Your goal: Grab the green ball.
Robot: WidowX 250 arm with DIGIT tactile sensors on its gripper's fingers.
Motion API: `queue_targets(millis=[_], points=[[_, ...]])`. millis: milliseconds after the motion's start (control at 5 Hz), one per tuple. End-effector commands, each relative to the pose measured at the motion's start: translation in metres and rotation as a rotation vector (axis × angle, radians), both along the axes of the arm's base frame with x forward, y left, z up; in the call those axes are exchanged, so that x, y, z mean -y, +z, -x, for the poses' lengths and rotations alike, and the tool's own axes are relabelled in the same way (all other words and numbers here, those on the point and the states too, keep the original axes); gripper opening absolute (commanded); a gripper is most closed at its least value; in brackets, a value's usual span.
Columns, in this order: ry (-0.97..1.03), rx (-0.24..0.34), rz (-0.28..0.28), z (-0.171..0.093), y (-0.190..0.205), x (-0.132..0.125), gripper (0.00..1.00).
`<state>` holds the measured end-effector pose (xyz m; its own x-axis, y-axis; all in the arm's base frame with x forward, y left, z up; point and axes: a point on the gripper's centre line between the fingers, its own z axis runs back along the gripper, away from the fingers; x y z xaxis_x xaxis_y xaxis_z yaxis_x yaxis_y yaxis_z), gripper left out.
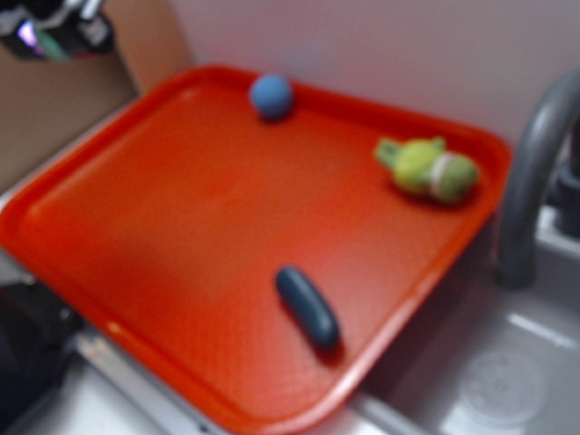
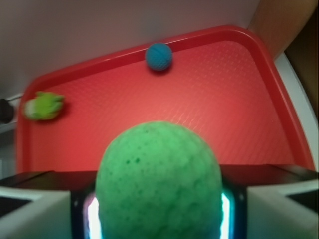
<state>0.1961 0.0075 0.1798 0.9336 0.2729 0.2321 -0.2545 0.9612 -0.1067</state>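
Gripper (image 2: 158,219) fingers clamped on the green ball (image 2: 158,181), held above the tray (image 2: 239,99); keep squeeze steady, lift slow.

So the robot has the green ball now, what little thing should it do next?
Probably just keep squeezing and hold it steady. In the wrist view the green ball sits snug between the hand's two sides, high above the red tray, so the grab looks done. Opening up would drop it.

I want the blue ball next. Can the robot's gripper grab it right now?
Probably not yet. The gripper looks full: the green ball sits between its fingers. The blue ball lies uncovered by the tray's far rim.
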Motion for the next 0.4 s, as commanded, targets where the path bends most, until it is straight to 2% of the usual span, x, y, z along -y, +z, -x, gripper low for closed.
queue_targets(millis=[0, 200], points=[[-0.032, -0.005, 0.031, -0.012, 0.0042, 0.0109, 0.0], [-0.056, -0.028, 0.034, -0.0062, -0.0034, 0.0163, 0.0]])
